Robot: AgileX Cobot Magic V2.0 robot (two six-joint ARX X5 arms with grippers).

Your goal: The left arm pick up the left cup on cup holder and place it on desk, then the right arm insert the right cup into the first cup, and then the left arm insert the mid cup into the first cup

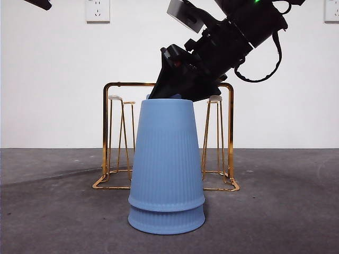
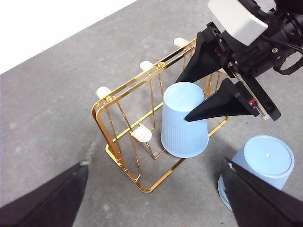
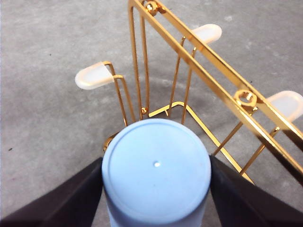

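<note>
A blue cup (image 2: 183,127) sits upside down on the middle of the gold cup holder (image 2: 124,89). My right gripper (image 2: 182,100) reaches down over it, with one jaw pressed against each side of the cup (image 3: 156,170). In the front view this gripper (image 1: 170,90) comes in from the upper right, and the cup is hidden behind a stack of two blue cups (image 1: 167,169) standing upside down on the desk (image 1: 275,211). The stack also shows in the left wrist view (image 2: 262,165). My left gripper (image 2: 156,164) is open and empty, high above the cup holder.
The cup holder's frame (image 1: 230,132) stands behind the stack, with bare white-tipped pegs (image 3: 92,78) on either side of the held cup. A white wall with sockets (image 1: 97,9) is at the back. A black arm tip (image 1: 39,4) shows at the top left.
</note>
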